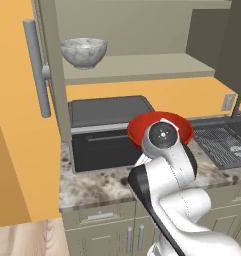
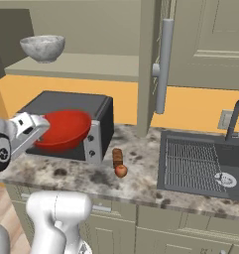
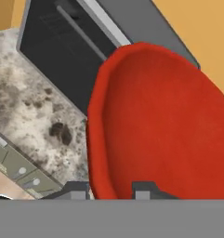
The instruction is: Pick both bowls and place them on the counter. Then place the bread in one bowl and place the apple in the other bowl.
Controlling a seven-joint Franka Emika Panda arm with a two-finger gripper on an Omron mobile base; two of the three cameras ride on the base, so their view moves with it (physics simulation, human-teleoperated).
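Observation:
My gripper is shut on the rim of the glossy red bowl, with one fingertip on each side of the wall. The red bowl hangs tilted in front of the black microwave, above the speckled counter. In the left base view my own wrist covers part of the red bowl. The grey-white marbled bowl stands on the open cabinet shelf above. The brown bread and the small red apple lie side by side on the counter, right of the microwave.
The black microwave stands on the counter under the shelf. An open cabinet door with a long grey handle juts out. The dark sink with a faucet lies to the right.

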